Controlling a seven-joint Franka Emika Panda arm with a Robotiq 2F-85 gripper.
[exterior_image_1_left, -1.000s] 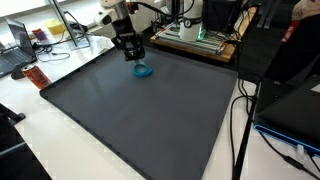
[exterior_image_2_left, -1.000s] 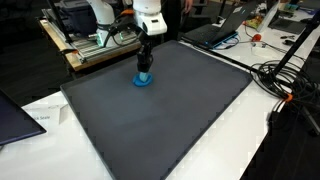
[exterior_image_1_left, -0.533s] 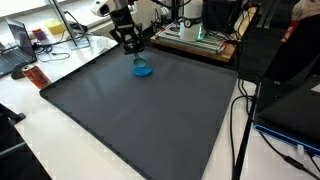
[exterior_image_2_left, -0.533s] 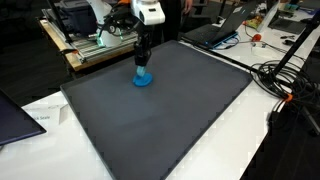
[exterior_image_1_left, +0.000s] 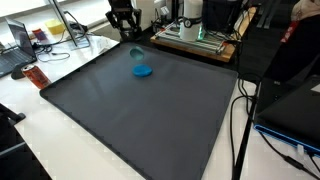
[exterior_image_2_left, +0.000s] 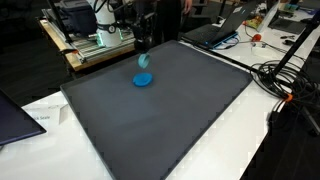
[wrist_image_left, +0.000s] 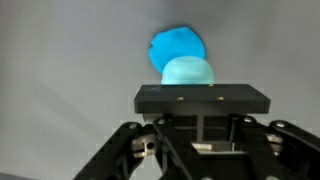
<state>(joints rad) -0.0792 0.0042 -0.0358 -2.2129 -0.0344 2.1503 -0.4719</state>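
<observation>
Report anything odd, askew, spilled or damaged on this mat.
Nothing stands out. The dark grey mat lies flat. A bright blue round disc rests on it toward the robot's side, and the claw holds a pale turquoise rounded piece in the air above the disc. No spill or damage shows.

mat (exterior_image_1_left: 140, 115): on table (exterior_image_1_left: 60, 150), covers most of it
disc (exterior_image_1_left: 142, 71): on mat, far part, close to far edge
piece (exterior_image_2_left: 144, 62): in gripper (exterior_image_2_left: 144, 55), straight above disc, not touching
cables (exterior_image_2_left: 290, 85): on table, right of mat in an exterior view
</observation>
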